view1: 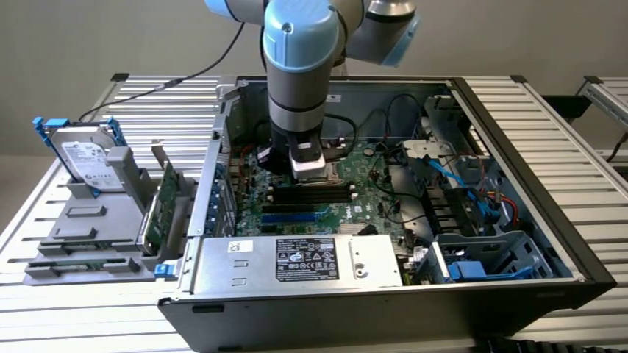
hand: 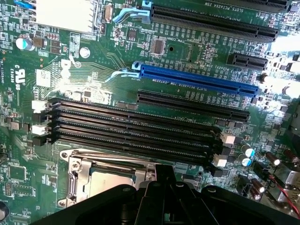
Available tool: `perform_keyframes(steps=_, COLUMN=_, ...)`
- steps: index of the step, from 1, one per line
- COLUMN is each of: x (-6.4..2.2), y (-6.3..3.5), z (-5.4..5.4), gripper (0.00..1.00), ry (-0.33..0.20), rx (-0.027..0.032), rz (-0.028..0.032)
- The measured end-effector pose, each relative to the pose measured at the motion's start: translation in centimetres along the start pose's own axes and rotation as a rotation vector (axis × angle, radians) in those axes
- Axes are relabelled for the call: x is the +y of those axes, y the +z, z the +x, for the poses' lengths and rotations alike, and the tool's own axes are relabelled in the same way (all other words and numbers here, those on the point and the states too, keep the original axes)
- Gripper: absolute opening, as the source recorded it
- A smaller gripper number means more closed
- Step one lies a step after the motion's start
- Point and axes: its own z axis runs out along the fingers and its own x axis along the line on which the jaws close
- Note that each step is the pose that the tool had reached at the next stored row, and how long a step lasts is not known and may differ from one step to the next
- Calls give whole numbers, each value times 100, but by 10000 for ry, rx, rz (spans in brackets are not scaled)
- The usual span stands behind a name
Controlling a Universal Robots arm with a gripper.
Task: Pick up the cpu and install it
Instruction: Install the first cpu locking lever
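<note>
- Open black steel computer case (view1: 549, 220) on a slatted aluminium table (view1: 589, 147); its silver power supply (view1: 294, 261) bears a black printed label.
- Green motherboard (hand: 187, 51), "SLOT" lettering beside a blue slot (hand: 197, 79); long black memory slots (hand: 131, 126).
- Gripper (hand: 161, 187), clenched, over the metal-framed socket (hand: 75, 183).
- Dull silver cpu (hand: 110, 180) lies flat inside it.

Green motherboard (hand: 187, 154) with fine pale traces and white lettering. Black memory slots (hand: 131, 129) in four long rows, white clips at ends. One bright blue expansion slot (hand: 197, 80) among black ones. Dull silver socket frame (hand: 77, 180), beige-silver cpu (hand: 110, 179) inside. Black gripper (hand: 164, 197). Light blue and grey arm (view1: 299, 51). Dark grey computer case (view1: 530, 147). Silver hard drive (view1: 87, 158), white label, blue bracket. Grey ribbed table (view1: 157, 110).
</note>
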Motion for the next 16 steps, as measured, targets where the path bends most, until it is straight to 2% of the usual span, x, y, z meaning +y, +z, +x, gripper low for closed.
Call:
perform_keyframes(steps=2, x=-7, y=1, z=2, gripper=11, ry=2, rx=-16, rz=-46)
perform_keyframes(steps=5, x=-10, y=-8, z=2, gripper=11, ry=3, rx=-24, rz=-67)
perform_keyframes(steps=16, x=-21, y=-64, z=3, gripper=11, ry=4, rx=-29, rz=-76)
